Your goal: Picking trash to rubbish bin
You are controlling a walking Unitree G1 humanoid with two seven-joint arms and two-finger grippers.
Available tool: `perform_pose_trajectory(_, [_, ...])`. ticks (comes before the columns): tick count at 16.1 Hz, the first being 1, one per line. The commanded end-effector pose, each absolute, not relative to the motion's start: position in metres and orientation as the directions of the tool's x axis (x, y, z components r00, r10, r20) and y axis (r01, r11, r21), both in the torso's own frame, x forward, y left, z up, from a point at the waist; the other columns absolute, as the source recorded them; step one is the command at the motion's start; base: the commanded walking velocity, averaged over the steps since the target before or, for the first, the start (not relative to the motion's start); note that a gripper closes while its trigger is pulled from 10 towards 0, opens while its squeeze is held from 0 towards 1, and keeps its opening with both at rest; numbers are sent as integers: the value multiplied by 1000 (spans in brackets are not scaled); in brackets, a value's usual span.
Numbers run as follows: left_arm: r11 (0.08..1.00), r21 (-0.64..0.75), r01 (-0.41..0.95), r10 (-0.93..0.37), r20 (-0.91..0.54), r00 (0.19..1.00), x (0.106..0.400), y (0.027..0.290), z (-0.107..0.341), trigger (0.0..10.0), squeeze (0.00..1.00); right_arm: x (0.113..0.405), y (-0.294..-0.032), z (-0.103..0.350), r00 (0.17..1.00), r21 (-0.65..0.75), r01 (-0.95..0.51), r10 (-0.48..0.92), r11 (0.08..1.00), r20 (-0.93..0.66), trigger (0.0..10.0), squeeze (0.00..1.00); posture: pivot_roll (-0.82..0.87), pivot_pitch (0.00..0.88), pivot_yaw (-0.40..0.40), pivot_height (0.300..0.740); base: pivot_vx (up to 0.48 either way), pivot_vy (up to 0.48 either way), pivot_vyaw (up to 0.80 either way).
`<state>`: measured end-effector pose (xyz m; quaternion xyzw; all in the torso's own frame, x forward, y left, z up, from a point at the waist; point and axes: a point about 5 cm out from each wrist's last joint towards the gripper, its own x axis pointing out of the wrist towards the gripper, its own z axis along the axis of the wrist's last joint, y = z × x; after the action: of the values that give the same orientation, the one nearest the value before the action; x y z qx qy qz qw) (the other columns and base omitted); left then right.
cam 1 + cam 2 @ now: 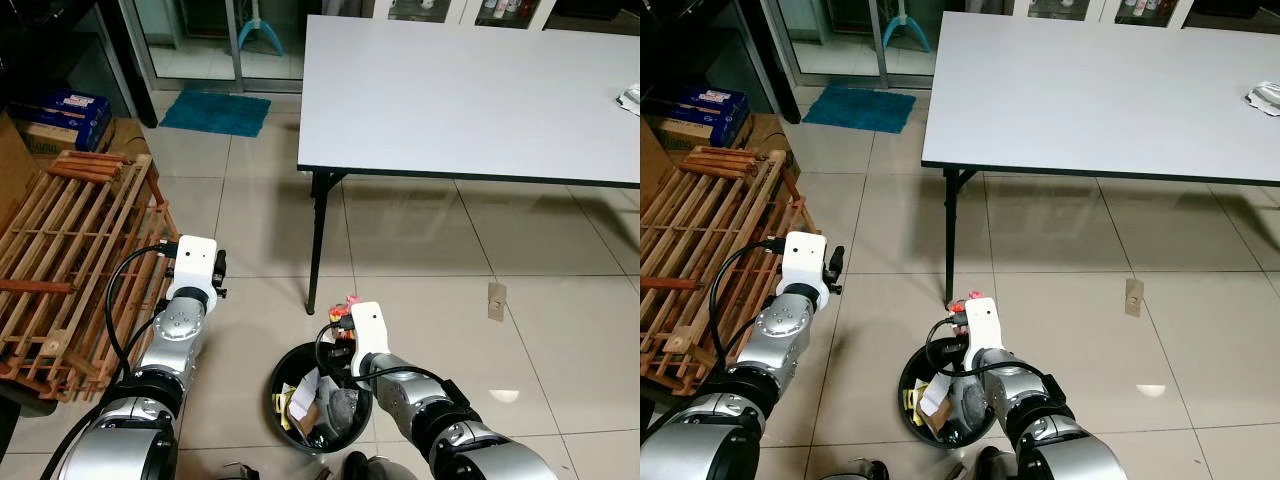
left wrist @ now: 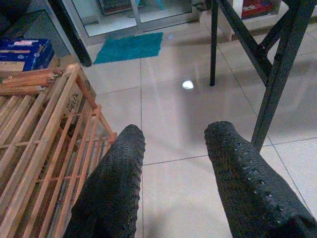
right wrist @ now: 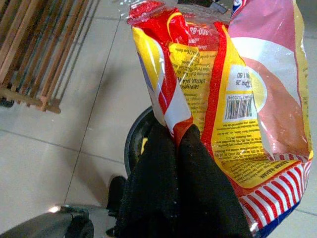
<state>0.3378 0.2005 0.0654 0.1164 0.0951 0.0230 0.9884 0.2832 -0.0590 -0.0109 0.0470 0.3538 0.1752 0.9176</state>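
Right now the right end effector (image 3: 177, 141) is clenched on a crinkly snack wrapper (image 3: 218, 89), red, yellow and pink, pinched by its lower fold between the two black fingers. In the head views the wrapper (image 1: 347, 303) sits at the tip of that arm, just past the far rim of the rubbish bin (image 1: 277, 378), a round black bin on the tiled floor already holding paper and other scraps. By my reading the step in hand is the drop: the wrapper is carried and close, but looks slightly beyond the opening. The next move would call for drawing the wrist back over the bin's mouth, then letting go.

The left end effector (image 2: 173, 163) is released, fingers spread and holding nothing, hovering above the floor beside a wooden slatted rack (image 1: 60, 250).

For room, the black table leg (image 1: 317, 243) stands just beyond the bin, near the held wrapper, so a forward swing risks a knock. The table (image 1: 450, 90) edge overhangs farther off. Open tile lies to the right.
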Motion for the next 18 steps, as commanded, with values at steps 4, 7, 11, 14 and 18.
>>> perform_pose_trajectory(4, [972,234,-19,61,-174,983,338,195,66,10000,0,291,-61,-3,727,210,-274,345,939,-594,10000,1000,19,86,-50,740,0,0,0])
perform_pose_trajectory(7, [973,232,-13,56,-178,982,338,194,65,10000,0,294,-61,-1,735,216,-268,344,939,-584,10000,1000,16,91,-52,740,0,0,0])
perform_pose_trajectory(11, [973,231,-13,56,-178,982,338,193,65,10000,0,295,-63,-1,738,215,-258,336,942,-585,10000,1000,16,92,-54,740,0,0,0])
perform_pose_trajectory(14, [973,231,-15,56,-175,983,339,192,66,10000,0,295,-64,-1,740,214,-252,331,944,-586,10000,1000,15,92,-56,740,0,0,0])
perform_pose_trajectory(18, [973,230,-16,57,-174,983,339,192,66,10000,0,295,-64,-1,740,220,-252,334,942,-583,10000,1000,16,94,-59,740,0,0,0])
